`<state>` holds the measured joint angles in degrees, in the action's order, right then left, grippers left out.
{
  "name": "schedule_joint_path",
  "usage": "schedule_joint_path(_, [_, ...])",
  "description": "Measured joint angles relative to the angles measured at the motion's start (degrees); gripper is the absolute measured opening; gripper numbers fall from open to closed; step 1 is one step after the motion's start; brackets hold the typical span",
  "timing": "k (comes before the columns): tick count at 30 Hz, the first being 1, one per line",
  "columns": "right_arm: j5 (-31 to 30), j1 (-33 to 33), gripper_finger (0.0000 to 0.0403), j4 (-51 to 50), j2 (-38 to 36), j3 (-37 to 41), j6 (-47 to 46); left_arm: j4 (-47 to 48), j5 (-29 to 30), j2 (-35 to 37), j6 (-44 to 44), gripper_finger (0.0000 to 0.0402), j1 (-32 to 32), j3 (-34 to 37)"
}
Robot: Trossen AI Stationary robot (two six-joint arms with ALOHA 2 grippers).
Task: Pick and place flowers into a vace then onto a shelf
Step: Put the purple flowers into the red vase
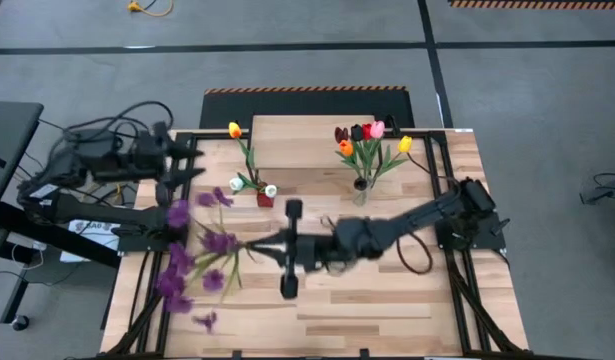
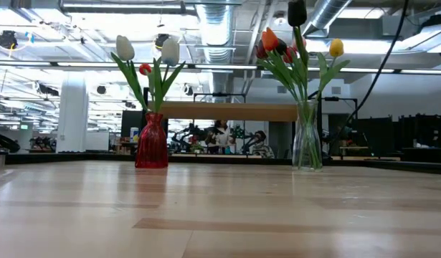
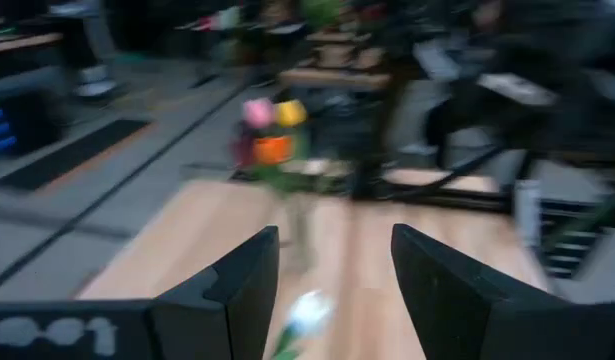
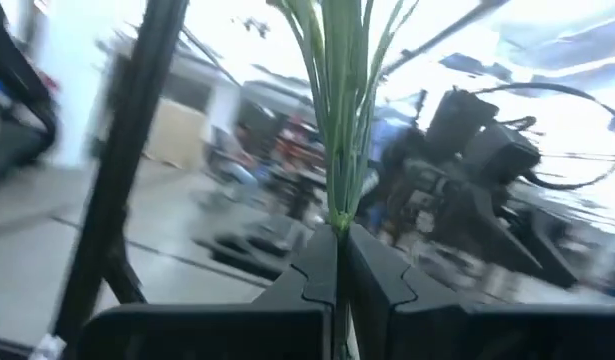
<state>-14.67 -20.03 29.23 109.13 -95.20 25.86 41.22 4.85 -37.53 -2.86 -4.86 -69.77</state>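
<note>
Purple sprigs (image 1: 192, 262) sit pinched in the right hand (image 1: 249, 246); left hand (image 1: 192, 163) spread; "001" legible on it.

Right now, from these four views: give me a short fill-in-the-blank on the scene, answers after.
1. The right gripper is shut on the green stems of the ____ sprigs.
2. The white tulips stand in a ____ vase.
3. The left gripper is open and holds ____.
4. The mixed tulips stand in a ____ glass vase.

Answers: purple; red; nothing; clear
</note>
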Motion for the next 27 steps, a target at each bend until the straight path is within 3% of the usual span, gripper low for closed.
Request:
schedule_joint_path(5, [9.80,4.84,0.0002,1.24,-0.07,0.00,-7.38,-14.29,-10.91,1.40,0.01,0.0185,0.02,11.05])
schedule_joint_path(10, [14.68,6.85,0.0002,0.79,-0.07,0.00,-10.99,-27.37,-17.92,1.50,0.10,0.0185,0.90,18.68])
schedule_joint_path(17, [15.21,6.93,0.0002,-2.55,-0.07,0.00,-12.41,-36.12,-19.84,1.13,5.00,0.0185,6.40,20.52])
schedule_joint_path(27, [14.97,6.93,0.0002,-3.25,-0.07,-0.02,-12.41,-41.85,-16.95,-3.53,10.11,0.0185,13.79,20.52])
